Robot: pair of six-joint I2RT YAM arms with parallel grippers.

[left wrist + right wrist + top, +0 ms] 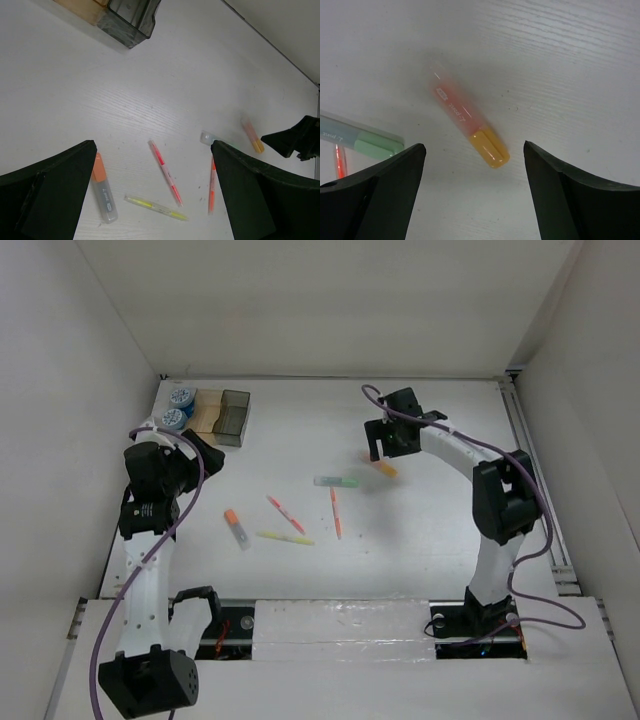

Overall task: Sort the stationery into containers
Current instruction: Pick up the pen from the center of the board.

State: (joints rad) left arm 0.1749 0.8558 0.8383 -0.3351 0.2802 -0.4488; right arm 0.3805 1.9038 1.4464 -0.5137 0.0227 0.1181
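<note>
White matte worktop (420, 540) with a fine wood grain. The task looks barely started, with most items loose on it.

Left hand (205, 458), black hard plastic, sits wide apart and holds nothing, just below the containers (210, 412) at upper left of the top view. Right hand (385, 452), upper middle, has its fingers spread either side of a yellow-capped marker (465, 117). It isn't touching the marker and grips nothing.

The containers are three small translucent rectangular plastic bins joined in a row, with thin glossy walls. The clear bin (192, 390) holds two blue-and-white rolls (182, 396), round and patterned. That is the only sorted part. The amber bin (208, 415) and dark grey bin (235, 418) look empty, though the amber interior is hard to read.

Six items are left, all smooth plastic, scattered mid-frame well apart from the bins:
- The yellow-capped marker is stubby, with a pinkish see-through barrel and a rounded cap.
- Green highlighter (336, 481) has a flat-sided frosted body.
- Orange-capped marker (102, 192) is short, with a grey clear barrel.
- Red-pink pen (165, 172), orange pen (212, 187) and yellow pen (155, 207) are thin straight sticks lying flat at different angles.
</note>
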